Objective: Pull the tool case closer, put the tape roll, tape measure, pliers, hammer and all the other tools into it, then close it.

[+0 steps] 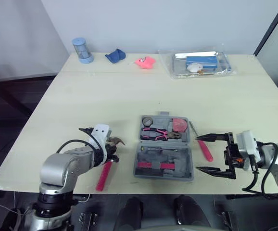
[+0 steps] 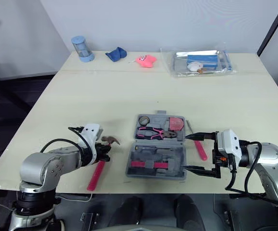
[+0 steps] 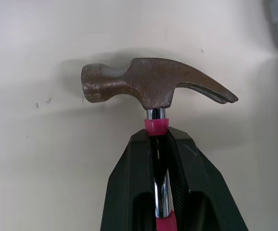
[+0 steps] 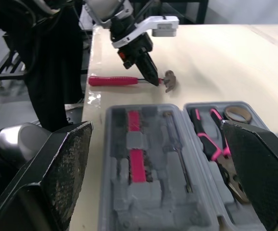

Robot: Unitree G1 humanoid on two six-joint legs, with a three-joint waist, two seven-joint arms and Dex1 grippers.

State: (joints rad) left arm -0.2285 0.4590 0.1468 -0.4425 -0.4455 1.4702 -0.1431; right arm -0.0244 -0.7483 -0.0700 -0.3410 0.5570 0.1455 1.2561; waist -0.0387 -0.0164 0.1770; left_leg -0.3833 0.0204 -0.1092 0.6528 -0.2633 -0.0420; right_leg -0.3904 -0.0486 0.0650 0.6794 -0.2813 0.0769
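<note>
The grey tool case (image 1: 164,166) lies open near the table's front edge. Its far half holds a tape roll (image 1: 147,121), pink-handled pliers (image 1: 160,134) and a pink tape measure (image 1: 179,125). Left of the case is a hammer (image 1: 104,175) with a pink handle and a rusty head (image 3: 153,86). My left gripper (image 1: 112,153) is shut on the hammer's metal shaft just below the head. My right gripper (image 1: 197,154) stands open beside the case's right edge, its fingers well above the table, where a pink-handled screwdriver (image 1: 204,149) lies.
Along the far edge stand a blue cylinder (image 1: 82,50), a blue cloth (image 1: 115,56), a pink object (image 1: 145,61) and a clear plastic pack (image 1: 196,63) with a blue item. The table's front edge runs nearer to me than both grippers.
</note>
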